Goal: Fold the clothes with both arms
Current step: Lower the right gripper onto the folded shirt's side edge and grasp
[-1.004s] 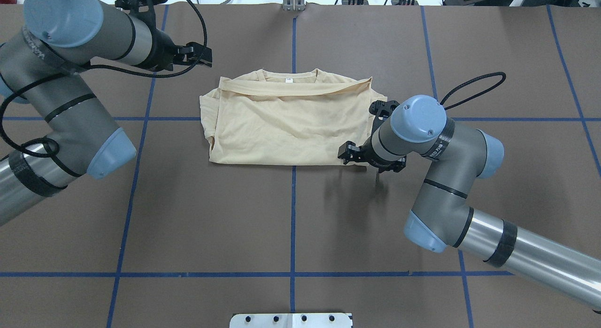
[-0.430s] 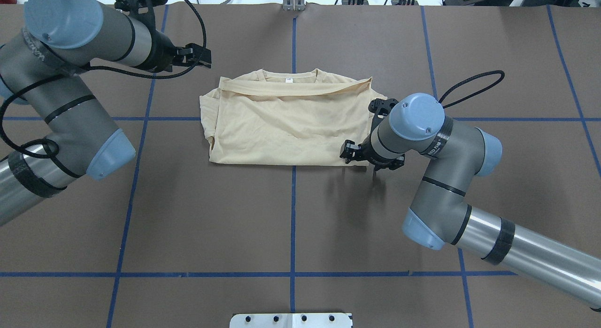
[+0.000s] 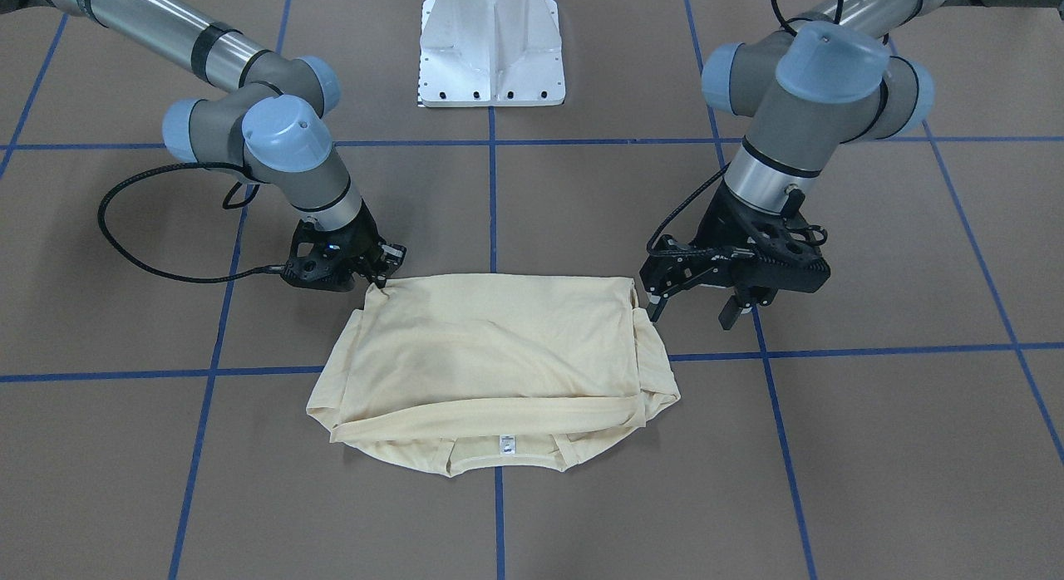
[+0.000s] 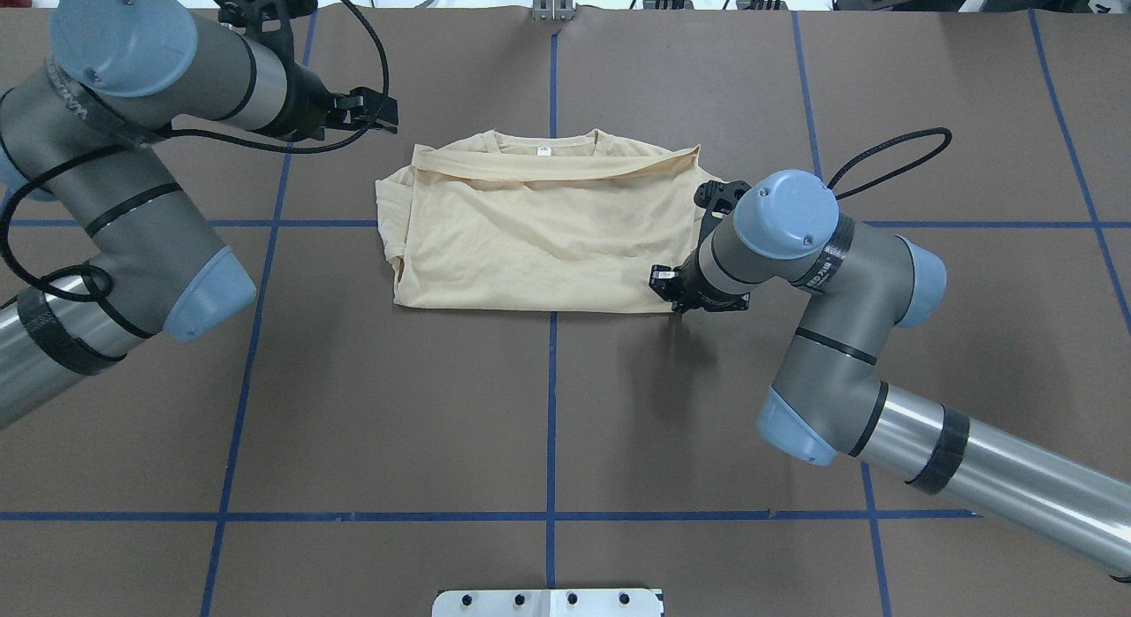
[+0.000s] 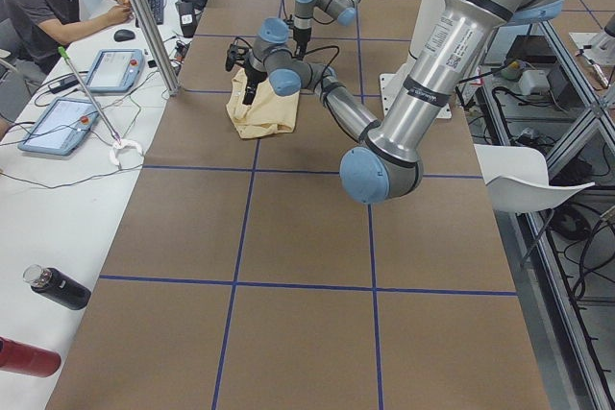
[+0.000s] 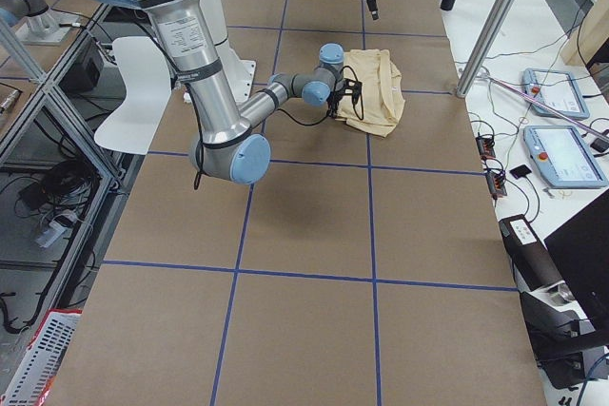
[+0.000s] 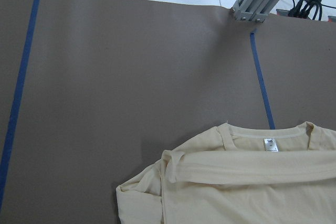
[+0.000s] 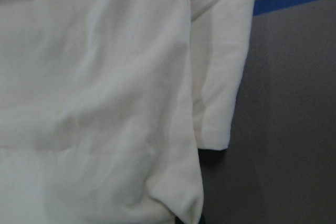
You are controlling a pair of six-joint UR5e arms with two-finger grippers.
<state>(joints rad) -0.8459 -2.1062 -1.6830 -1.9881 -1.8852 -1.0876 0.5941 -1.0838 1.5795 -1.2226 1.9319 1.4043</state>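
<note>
Right pincer [image 3: 376,279] touched corner of folded T-shirt [image 3: 490,347]; could not tell whether it gripped. Left pincer [image 3: 692,307] hovered near T-shirt, spread wide, empty.

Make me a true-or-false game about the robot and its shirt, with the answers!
1. The shirt lies folded on the brown table. True.
2. A small white tag shows at the shirt's neck. True.
3. The left claw is holding the shirt. False: it is open and off the shirt, out past the far left corner.
4. The right claw is far from the shirt. False: it is right at the shirt's near right corner.
5. The shirt is blue. False: it is pale yellow; only the lines on the table are blue.
</note>
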